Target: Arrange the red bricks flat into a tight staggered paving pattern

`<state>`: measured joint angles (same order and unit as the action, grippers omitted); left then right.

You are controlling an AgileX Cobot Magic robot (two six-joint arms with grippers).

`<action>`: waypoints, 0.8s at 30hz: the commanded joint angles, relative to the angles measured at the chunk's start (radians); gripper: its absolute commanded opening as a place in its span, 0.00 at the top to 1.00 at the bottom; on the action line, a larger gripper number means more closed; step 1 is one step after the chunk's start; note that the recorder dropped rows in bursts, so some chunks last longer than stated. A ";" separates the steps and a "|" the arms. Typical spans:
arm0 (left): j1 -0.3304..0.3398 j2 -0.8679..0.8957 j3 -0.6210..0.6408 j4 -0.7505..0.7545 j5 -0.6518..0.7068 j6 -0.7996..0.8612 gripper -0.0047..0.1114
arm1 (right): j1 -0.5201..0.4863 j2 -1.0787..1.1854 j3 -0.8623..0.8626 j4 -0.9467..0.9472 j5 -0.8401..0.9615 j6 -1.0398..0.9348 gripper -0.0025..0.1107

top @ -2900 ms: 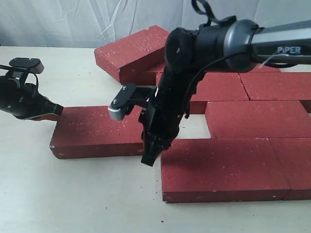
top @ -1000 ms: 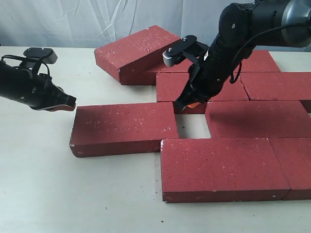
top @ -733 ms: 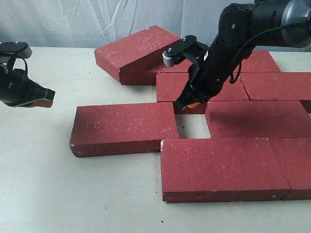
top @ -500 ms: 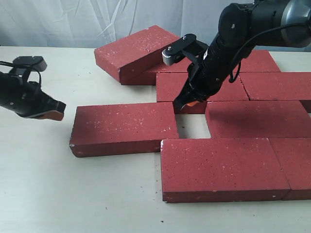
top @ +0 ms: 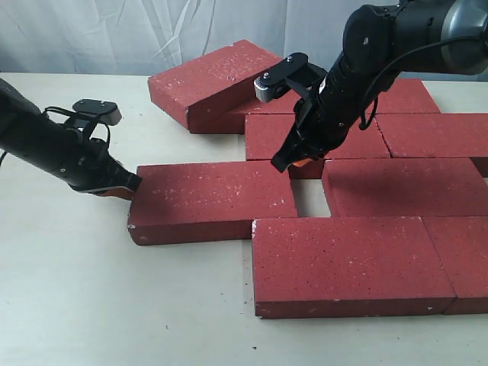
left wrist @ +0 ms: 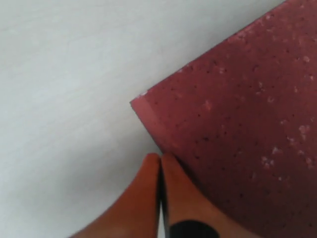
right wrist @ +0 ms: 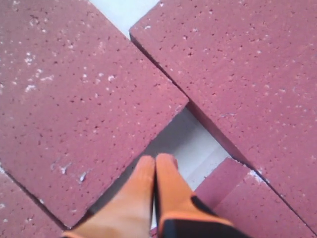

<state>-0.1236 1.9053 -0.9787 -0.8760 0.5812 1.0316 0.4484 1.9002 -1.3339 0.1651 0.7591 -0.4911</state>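
Now the closed left hand (left wrist: 159, 157) touches a red brick (left wrist: 237, 124); right hand (right wrist: 155, 159) closed, empty.

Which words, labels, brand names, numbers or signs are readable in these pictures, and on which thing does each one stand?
No text can be read in any view.
The red bricks bear only white speckles, with no stamp or number.
The left gripper and the right gripper show no label.
The right arm shows no legible brand on its dark housing.

Red bricks (top: 351, 263) dark red, white-speckled; fingers (right wrist: 139, 188) orange; arms (top: 358, 69) black; table (top: 61, 305) cream; curtain (top: 91, 30) white
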 commanded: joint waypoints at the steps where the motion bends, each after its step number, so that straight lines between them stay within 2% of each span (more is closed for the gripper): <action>1: -0.034 0.014 -0.020 -0.018 -0.004 -0.002 0.96 | -0.007 -0.009 0.004 0.001 -0.007 -0.003 0.97; 24: -0.143 0.025 -0.039 -0.054 -0.063 -0.002 0.96 | -0.007 -0.009 0.004 0.004 -0.014 -0.003 0.97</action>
<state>-0.2496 1.9211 -1.0116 -0.9102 0.5079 1.0316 0.4484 1.9002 -1.3339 0.1658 0.7549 -0.4929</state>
